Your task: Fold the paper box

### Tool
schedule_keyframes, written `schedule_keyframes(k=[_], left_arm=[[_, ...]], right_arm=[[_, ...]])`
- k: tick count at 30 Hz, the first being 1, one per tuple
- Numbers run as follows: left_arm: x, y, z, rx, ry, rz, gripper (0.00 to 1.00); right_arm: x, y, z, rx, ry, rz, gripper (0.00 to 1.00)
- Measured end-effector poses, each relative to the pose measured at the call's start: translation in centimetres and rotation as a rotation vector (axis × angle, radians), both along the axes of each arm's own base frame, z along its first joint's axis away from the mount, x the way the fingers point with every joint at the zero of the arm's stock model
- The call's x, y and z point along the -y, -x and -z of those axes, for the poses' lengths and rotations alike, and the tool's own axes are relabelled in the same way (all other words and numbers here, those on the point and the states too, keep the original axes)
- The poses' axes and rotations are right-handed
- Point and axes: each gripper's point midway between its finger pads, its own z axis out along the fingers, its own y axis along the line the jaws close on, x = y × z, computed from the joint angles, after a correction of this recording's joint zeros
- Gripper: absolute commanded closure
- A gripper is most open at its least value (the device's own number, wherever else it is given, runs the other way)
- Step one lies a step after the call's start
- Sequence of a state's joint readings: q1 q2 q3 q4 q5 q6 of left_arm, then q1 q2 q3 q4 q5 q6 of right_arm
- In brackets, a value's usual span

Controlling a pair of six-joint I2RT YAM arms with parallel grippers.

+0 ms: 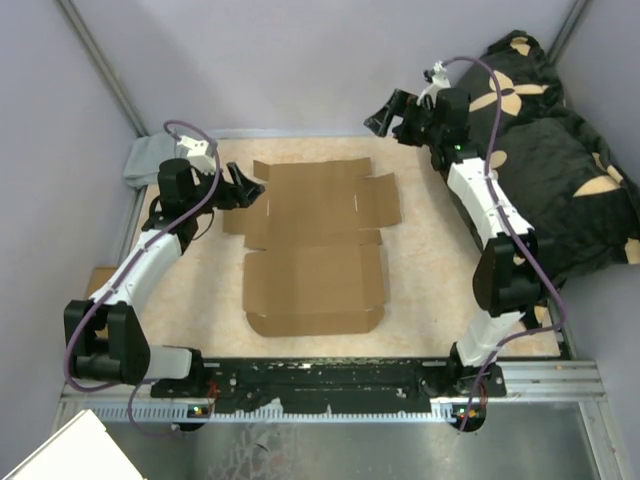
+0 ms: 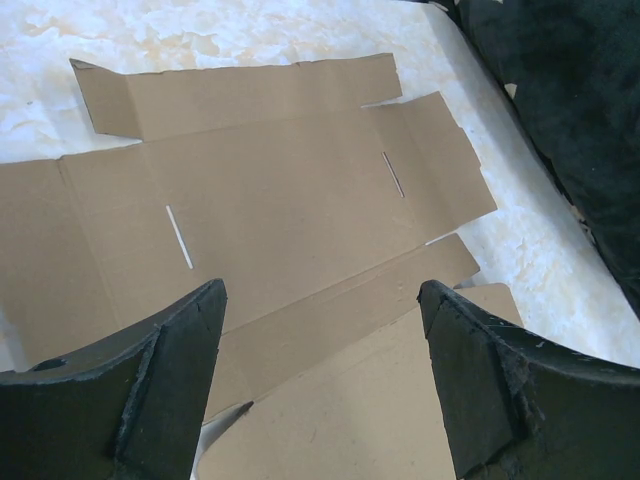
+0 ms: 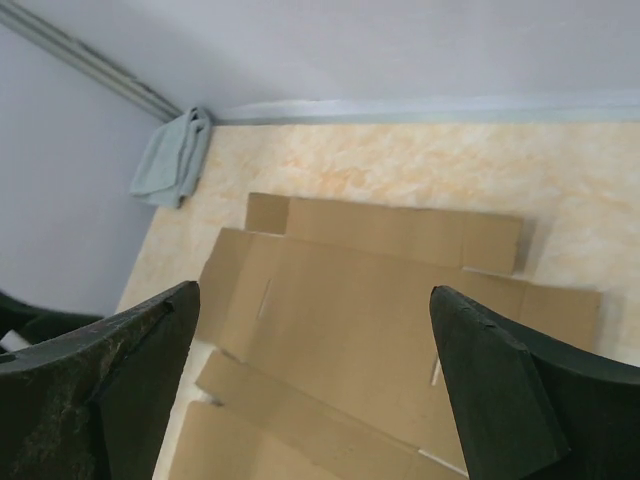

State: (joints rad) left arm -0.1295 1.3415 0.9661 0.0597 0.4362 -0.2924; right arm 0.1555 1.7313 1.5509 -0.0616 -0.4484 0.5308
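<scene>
Nearest you, the paper box [image 1: 315, 245] lies opened out flat in the middle of the worktop [image 1: 430, 250], its near panel toward the arm bases; I judge no wall has been raised yet. Further in, your left tool [image 1: 243, 188] stands wide and empty, high above the box's left side flap. If a finger meets that edge instead of slipping under it, the light sheet will likely skate to the right, because nothing pins it. Lift the flap away from its crease and it may buckle rather than fold. Beyond, your right tool [image 1: 395, 115] hangs wide and empty over the far right corner, well apart from the cardboard, too far off to steady it. A hard shove could also send the sheet toward the grey cloth [image 1: 150, 160] in the far left corner.
</scene>
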Motion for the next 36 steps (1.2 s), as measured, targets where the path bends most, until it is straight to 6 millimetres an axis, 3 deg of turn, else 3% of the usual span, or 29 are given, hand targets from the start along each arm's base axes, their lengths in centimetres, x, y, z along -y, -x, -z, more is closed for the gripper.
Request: schedule_keyframes(k=[4,10,13,17,21,26,29,36], left_arm=[[-0.1,0.0,0.2,-0.007,-0.003,-0.005,0.16],[-0.4,0.1,0.9,-0.039,-0.014,-0.023,0.16],[-0.5,0.0,1.6,-0.067,-0.022,-0.032,0.16],[-0.7,-0.2,2.2,-0.097,-0.03,-0.042,0.17],[-0.8,-0.1,2.5,-0.112,-0.034,-0.047,0.17],[-0.8,-0.2,2.9,-0.126,-0.037,-0.049,0.17],[-0.8,-0.3,3.3,-0.136,-0.039,-0.049,0.17],[-0.8,-0.3,4.0,-0.161,-0.042,-0.049,0.18]], right_arm=[[0.8,-1.3,0.3,-0.008,0.081,0.052,0.01],[2.0,-2.1,4.0,-0.097,0.187,0.118,0.07],[2.0,-4.1,5.9,-0.15,0.26,0.156,0.12],[1.9,-7.4,9.0,-0.216,0.333,0.195,0.14],[2.1,-9.3,13.9,-0.303,0.396,0.209,0.15],[2.5,-9.2,20.6,-0.432,0.455,0.205,0.15],[2.4,-8.8,23.2,-0.484,0.47,0.19,0.15],[1.4,-9.6,24.8,-0.485,0.456,0.161,0.16]])
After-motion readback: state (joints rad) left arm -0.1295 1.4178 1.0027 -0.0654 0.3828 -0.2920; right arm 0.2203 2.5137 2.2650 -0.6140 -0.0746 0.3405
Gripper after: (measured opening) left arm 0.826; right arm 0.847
